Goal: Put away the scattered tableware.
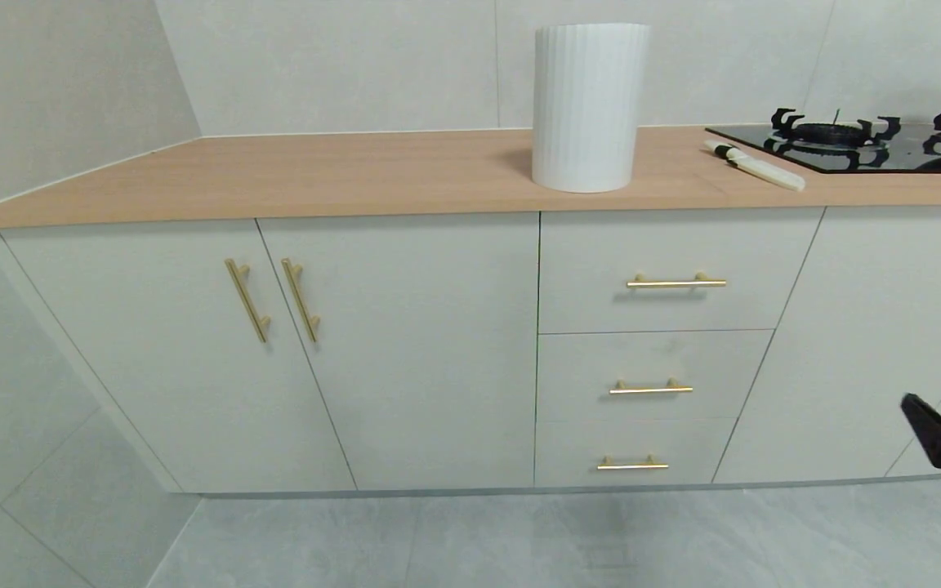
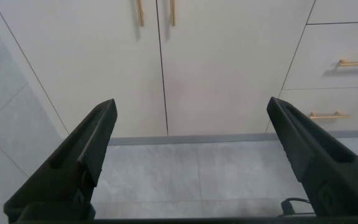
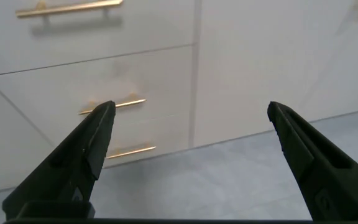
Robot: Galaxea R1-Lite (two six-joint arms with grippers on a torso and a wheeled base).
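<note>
Facing the table, we find what looks like a knife lying near the white ribbed holder. The left gripper and right gripper hang well below that holder, fingers spread and empty. We should raise the right one and align it across the handle.

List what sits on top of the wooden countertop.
A white ribbed cylindrical container, a white knife beside it, and a black glass gas hob. The container hides whatever stands behind it; its inside is unseen.
</note>
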